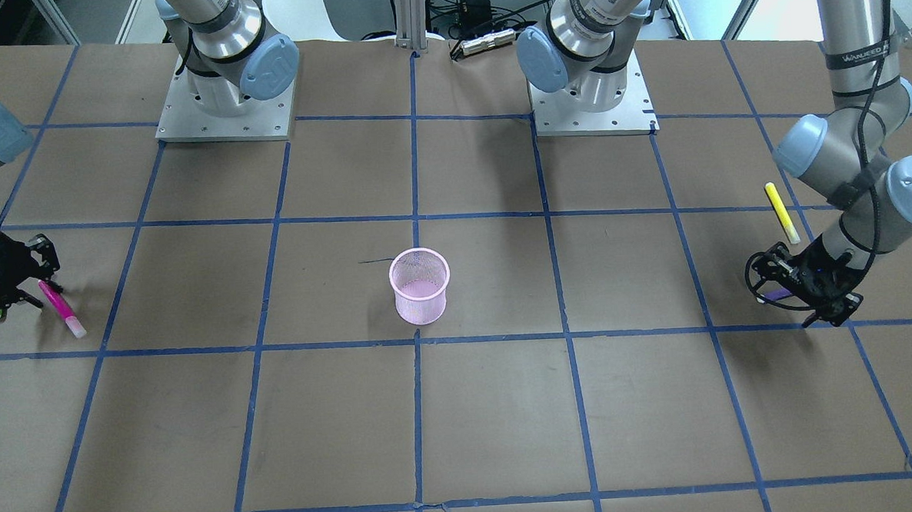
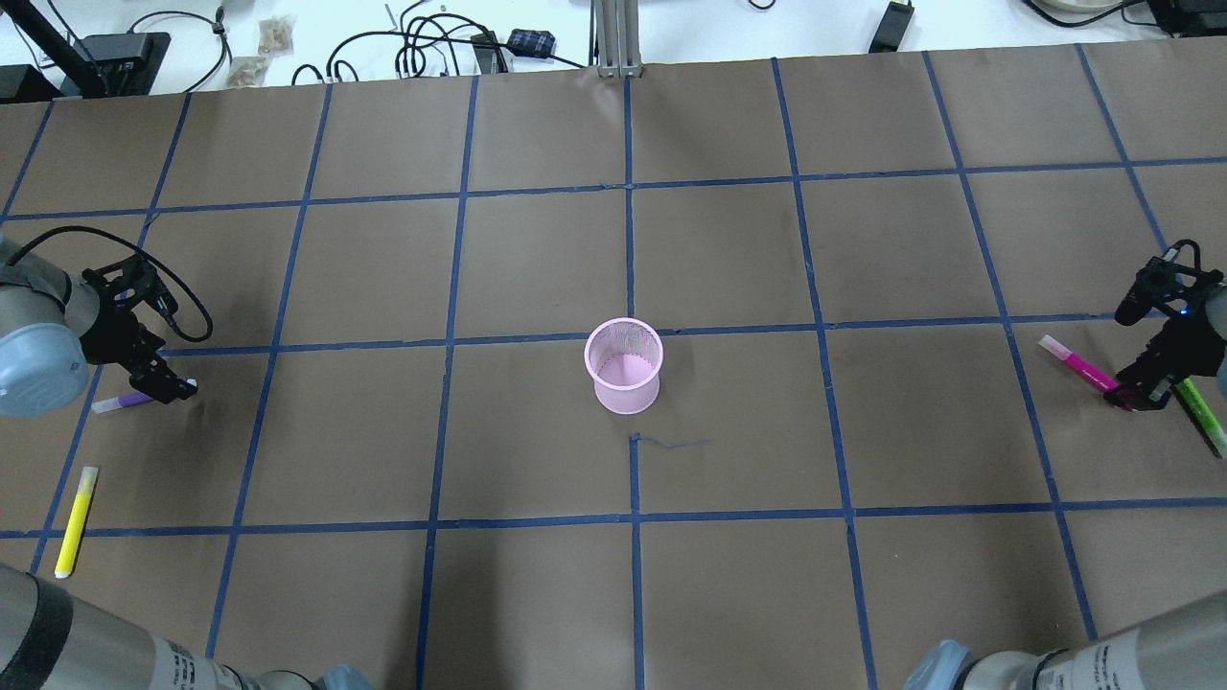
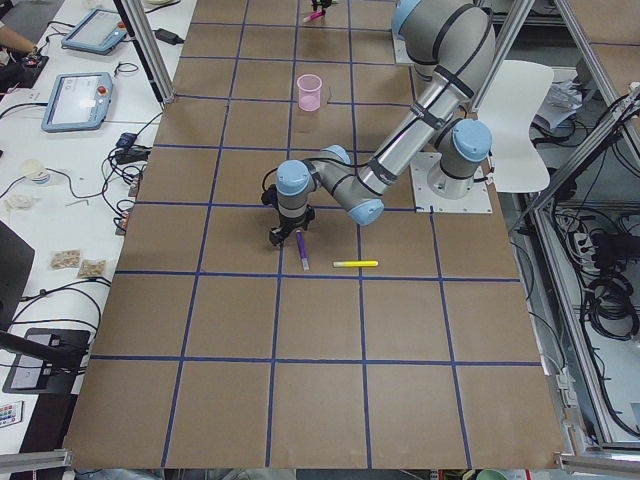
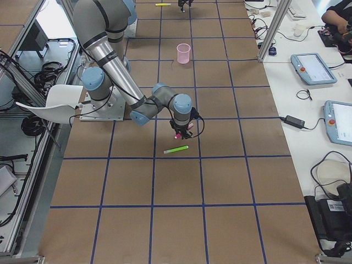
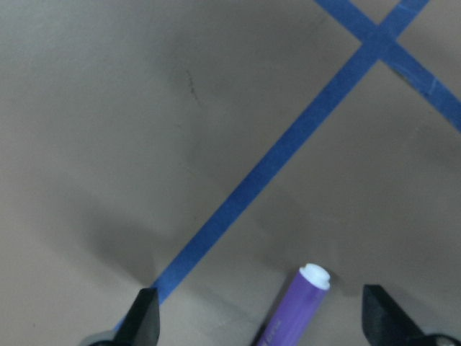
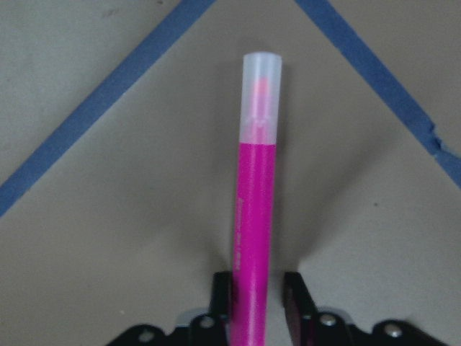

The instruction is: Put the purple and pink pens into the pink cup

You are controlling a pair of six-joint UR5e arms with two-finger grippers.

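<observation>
The pink mesh cup (image 2: 624, 367) stands upright at the table's middle and looks empty. The purple pen (image 2: 123, 402) lies flat at the far left. My left gripper (image 2: 163, 383) is low over its end, and in the left wrist view the pen (image 5: 294, 310) lies between the wide-open fingers (image 5: 144, 317). The pink pen (image 2: 1078, 362) lies at the far right with its clear cap pointing toward the cup. My right gripper (image 2: 1131, 395) is at its back end, and in the right wrist view the fingers (image 6: 222, 288) are closing around the pen (image 6: 253, 209).
A yellow pen (image 2: 76, 520) lies near the left arm, toward the robot. A green pen (image 2: 1203, 417) lies just beyond the right gripper. Blue tape lines grid the brown table. The arm bases (image 1: 225, 104) sit at the robot's edge.
</observation>
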